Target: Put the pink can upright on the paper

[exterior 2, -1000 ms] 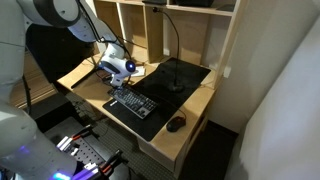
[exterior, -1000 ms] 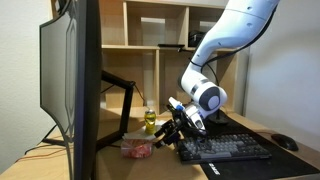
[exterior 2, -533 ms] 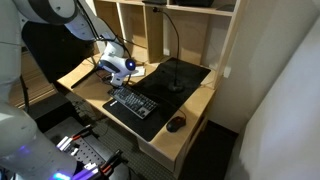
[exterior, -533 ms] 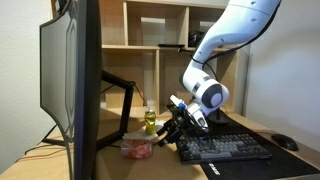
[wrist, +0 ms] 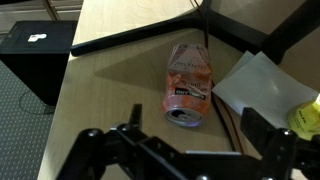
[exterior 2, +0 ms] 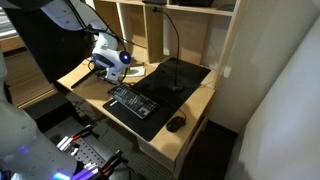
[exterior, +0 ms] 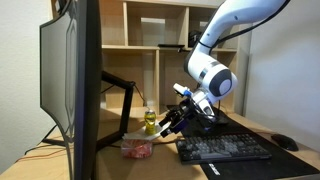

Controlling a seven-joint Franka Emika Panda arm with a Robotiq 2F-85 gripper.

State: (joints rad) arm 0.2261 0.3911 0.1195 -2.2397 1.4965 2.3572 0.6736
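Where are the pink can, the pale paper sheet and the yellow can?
Pinkish-red can (wrist: 188, 80): wrist view, its side wall.
Pale paper sheet (wrist: 257, 85): wrist view, its bare middle.
Yellow-green can (wrist: 308, 118): wrist view, its body.

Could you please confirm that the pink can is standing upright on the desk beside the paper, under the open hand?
Not quite: the pink can lies on its side, as the wrist view shows. The rest holds: it is on the desk beside the paper, under the open hand.
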